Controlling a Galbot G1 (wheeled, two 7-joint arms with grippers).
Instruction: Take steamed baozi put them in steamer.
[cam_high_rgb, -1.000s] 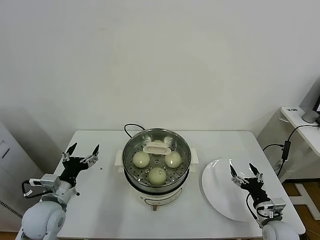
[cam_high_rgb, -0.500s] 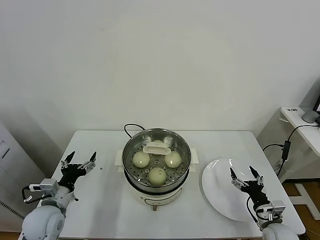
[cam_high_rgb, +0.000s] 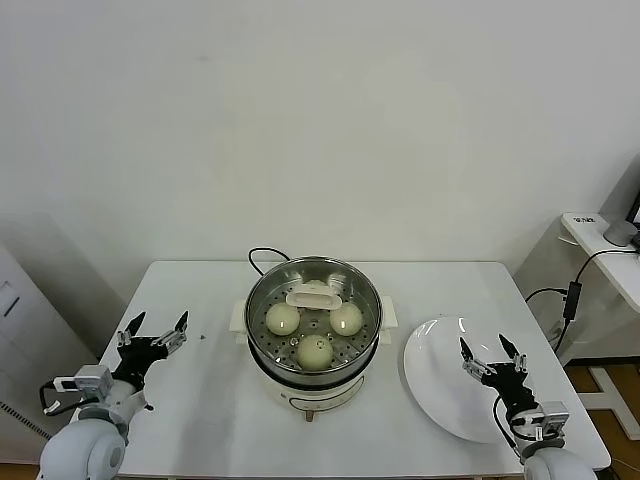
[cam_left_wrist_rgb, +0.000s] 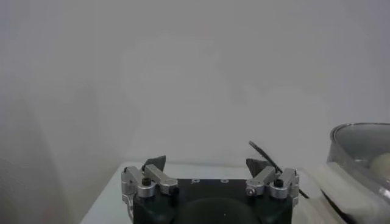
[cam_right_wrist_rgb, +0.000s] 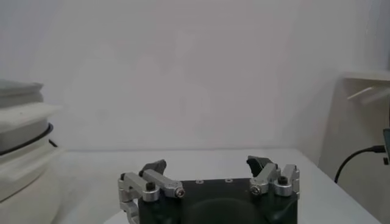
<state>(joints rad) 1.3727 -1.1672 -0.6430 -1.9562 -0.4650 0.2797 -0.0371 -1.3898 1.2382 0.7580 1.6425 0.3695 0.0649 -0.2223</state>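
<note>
Head view, setting: plain white wall behind a white rectangular tabletop (cam_high_rgb: 215, 400); side desk with cables off to the right.
Head view, steamer: round shiny stainless-steel steamer pot on a white base (cam_high_rgb: 314, 330) at the tabletop's middle, black cord trailing from its back.
Head view, buns: three cream-white dome-shaped steamed baozi (cam_high_rgb: 314, 351) on the perforated tray; a fourth not visible, perhaps hidden under the white handle of the clear lid covering the pot.
Head view, plate: flat white round plate (cam_high_rgb: 445, 385) right of the steamer, bare, reaching near the front-right edge.
Head view, left claw (cam_high_rgb: 153, 331): released, holding nothing, raised over the left edge, well apart from the steamer.
Head view, right claw (cam_high_rgb: 491, 356): released, holding nothing, above the plate near the front.
Left wrist view: fingers (cam_left_wrist_rgb: 155, 164) spread wide, nothing between; steamer rim (cam_left_wrist_rgb: 359, 131) with one pale bun at the frame's side.
Right wrist view: fingers (cam_right_wrist_rgb: 259, 164) parted, nothing gripped; white steamer base (cam_right_wrist_rgb: 24, 164) at the side.
Step, judged: loading looks finished, left arm still moving.
Next move, judged: none needed unless a bun remains unseen; any reach goes over the pot's tall rim.
Room: open tabletop on both flanks; plate edge and cord to be avoided.
</note>
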